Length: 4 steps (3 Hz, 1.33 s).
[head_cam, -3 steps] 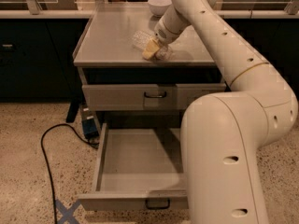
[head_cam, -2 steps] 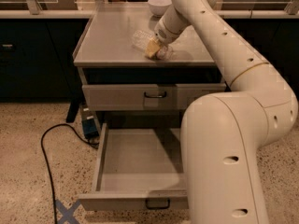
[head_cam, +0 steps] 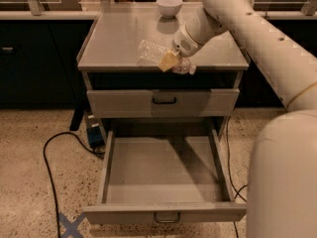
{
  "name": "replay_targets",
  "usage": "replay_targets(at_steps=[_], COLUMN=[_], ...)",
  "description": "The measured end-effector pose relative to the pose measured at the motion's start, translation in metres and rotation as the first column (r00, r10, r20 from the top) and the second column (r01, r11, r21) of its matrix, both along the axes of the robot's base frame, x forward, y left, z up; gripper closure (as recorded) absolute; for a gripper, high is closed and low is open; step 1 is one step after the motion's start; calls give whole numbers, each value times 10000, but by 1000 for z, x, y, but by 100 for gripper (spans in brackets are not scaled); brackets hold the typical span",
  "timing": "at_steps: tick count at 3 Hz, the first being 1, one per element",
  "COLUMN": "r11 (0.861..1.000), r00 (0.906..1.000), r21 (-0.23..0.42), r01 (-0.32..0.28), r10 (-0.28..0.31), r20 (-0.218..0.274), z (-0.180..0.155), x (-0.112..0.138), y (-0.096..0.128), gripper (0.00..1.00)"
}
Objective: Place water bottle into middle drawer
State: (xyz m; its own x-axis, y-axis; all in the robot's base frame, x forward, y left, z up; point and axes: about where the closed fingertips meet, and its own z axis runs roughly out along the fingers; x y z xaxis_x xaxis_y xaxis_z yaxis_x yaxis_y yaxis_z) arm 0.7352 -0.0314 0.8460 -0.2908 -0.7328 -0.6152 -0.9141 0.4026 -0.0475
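The water bottle [head_cam: 148, 49], clear and crinkly, lies tilted at the front edge of the grey cabinet top [head_cam: 114, 38]. My gripper [head_cam: 173, 61] reaches down from the right and is shut on the bottle's right half; a yellowish fingertip [head_cam: 167, 61] shows against it. The bottle's cap end is partly hidden behind the gripper. The middle drawer [head_cam: 163, 213] is pulled fully out below, a wide shallow grey tray with nothing in it and a small loop handle at its front.
A white bowl [head_cam: 169, 6] stands at the back of the cabinet top. The top drawer front [head_cam: 198, 102] with a black handle is closed. A black cable [head_cam: 47, 155], a blue box [head_cam: 94, 135] and blue floor tape [head_cam: 69, 225] lie at the left. My arm fills the right side.
My gripper and the bottle have shifted a little toward the cabinet's front edge and to the right. The drawers and bowl have not moved.
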Motion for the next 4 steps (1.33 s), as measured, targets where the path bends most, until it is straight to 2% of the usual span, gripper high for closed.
replay_targets(at_steps=[1,2,3,4], r11=[9887,9708,9629,9629], r00=[9884,9702,9604,9604], r21=[312,758,780,781], r01=[-1464,-2275,-2582,-2583], r10=[1475,2326,2646,2646], r20=[-363,-677,-869,-869], z=[-5,-13,-36,-36], x=[-59,-100,-138,-138], y=[-7,-26,-62,-62], gripper=[100,100,100,100])
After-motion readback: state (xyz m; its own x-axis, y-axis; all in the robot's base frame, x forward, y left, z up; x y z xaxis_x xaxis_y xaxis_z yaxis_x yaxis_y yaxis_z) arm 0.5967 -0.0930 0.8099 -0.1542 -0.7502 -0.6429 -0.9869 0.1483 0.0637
